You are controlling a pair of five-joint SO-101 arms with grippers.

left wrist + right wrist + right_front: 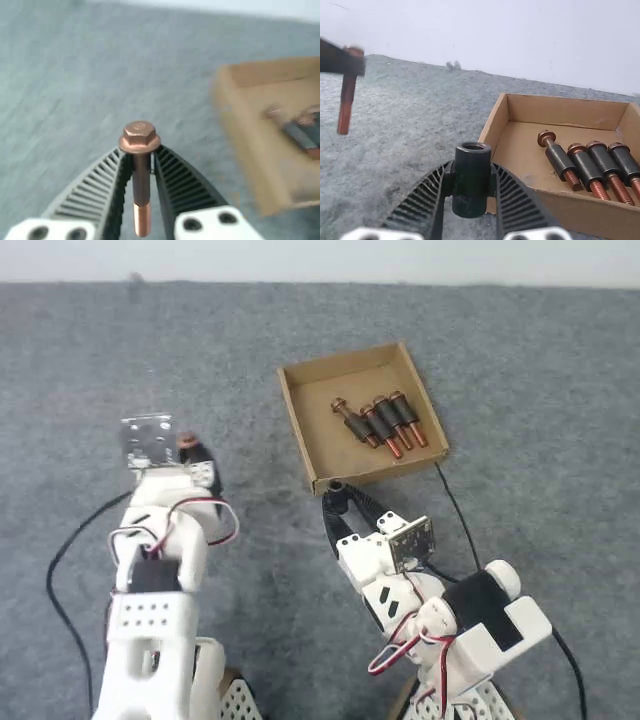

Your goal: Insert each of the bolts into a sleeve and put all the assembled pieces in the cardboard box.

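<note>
Grey felt-like table covering (90,350) runs up to a plain white wall (300,258) at twelve o'clock. In the high view the left arm stands at eight o'clock, forearm stretched toward twelve. The left gripper (192,452) has its ribbed black fingers (100,185) drawn narrow on a copper hex-head bolt (140,165), head up, with the shank hanging straight down between them. Over at five o'clock the right arm leans toward eleven. The right gripper (338,496) pinches a black cylindrical sleeve (471,177) upright, bore facing up. That sleeve sits just at the six o'clock wall of the open brown cardboard box (297,430); whether it touches the wall is hard to tell. The box lies at one o'clock, turned slightly on the covering. Inside lie four sleeved copper bolts (385,422) side by side, heads toward eleven and bare ends toward five. A thin black cable (455,515) runs from the box's four o'clock corner down past the right arm. Open grey covering lies between the two grippers, which are well apart.
</note>
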